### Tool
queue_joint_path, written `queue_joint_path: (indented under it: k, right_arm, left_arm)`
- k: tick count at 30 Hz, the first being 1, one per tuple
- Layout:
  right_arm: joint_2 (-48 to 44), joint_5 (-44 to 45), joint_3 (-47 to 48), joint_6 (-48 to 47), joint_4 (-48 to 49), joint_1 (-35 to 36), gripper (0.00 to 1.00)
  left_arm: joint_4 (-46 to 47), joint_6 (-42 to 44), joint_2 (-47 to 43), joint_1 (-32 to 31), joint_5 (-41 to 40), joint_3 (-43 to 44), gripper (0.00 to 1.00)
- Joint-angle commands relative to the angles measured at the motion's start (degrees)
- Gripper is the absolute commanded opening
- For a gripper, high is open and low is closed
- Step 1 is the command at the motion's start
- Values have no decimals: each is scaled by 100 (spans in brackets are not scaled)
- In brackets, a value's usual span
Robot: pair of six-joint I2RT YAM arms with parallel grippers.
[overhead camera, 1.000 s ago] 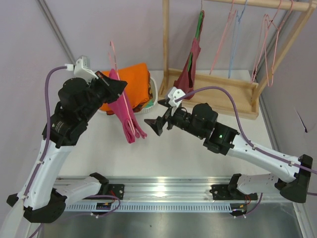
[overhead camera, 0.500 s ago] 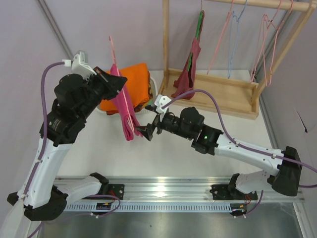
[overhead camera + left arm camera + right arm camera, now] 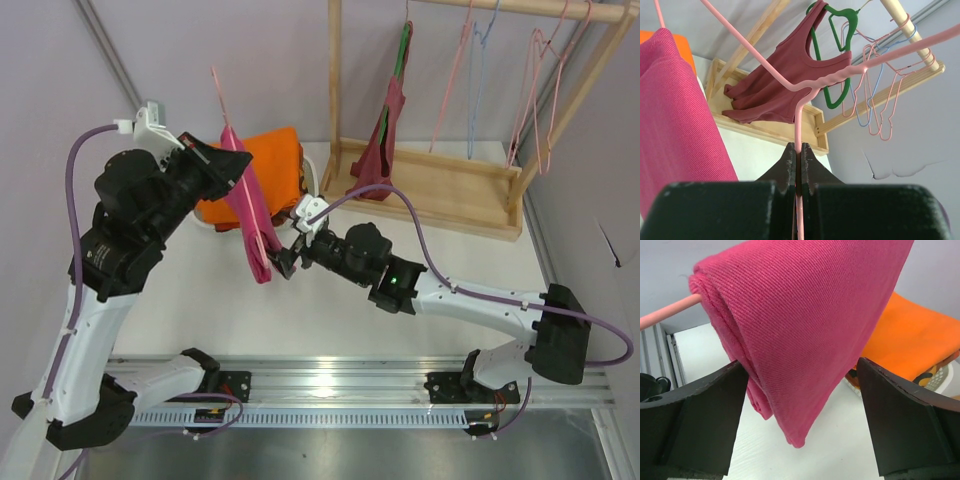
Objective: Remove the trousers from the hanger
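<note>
The left claw [image 3: 797, 167] is clamping the thin light-pink wire hanger [image 3: 835, 79], holding it raised above the tabletop [image 3: 330, 320]. The soft, light magenta-pink fabric trousers [image 3: 805, 325] are draping over its bar, and pinching the hanging fold looks best. The right arm is reaching low, its claw [image 3: 802, 395] gaping around that fold.

Place: robot lab bench
Evidence: silver aluminium mounting rail [image 3: 330, 375], plain grey-lilac partition walls [image 3: 250, 50], small wooden clothes rack [image 3: 430, 185] on white tabletop [image 3: 330, 320]
</note>
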Motion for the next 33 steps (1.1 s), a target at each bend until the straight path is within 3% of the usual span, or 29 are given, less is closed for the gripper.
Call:
queue_joint_path:
  k: [1, 11, 15, 18, 33]
  right_arm:
    - [79, 229, 179, -247, 580, 44, 92]
    - [254, 405, 276, -239, 738, 53, 85]
    - [307, 45, 259, -230, 931, 88, 91]
    - [421, 290, 232, -256, 1195, 210, 95]
    - [861, 1301, 566, -28, 1397, 308, 99]
  left_arm:
    - [754, -7, -217, 32, 174, 454, 0]
    - [657, -59, -314, 23, 174, 428, 1]
    - [640, -243, -358, 32, 51, 296, 0]
    - [701, -419, -402, 23, 7, 225, 0]
    - [693, -683, -490, 32, -213, 76, 1]
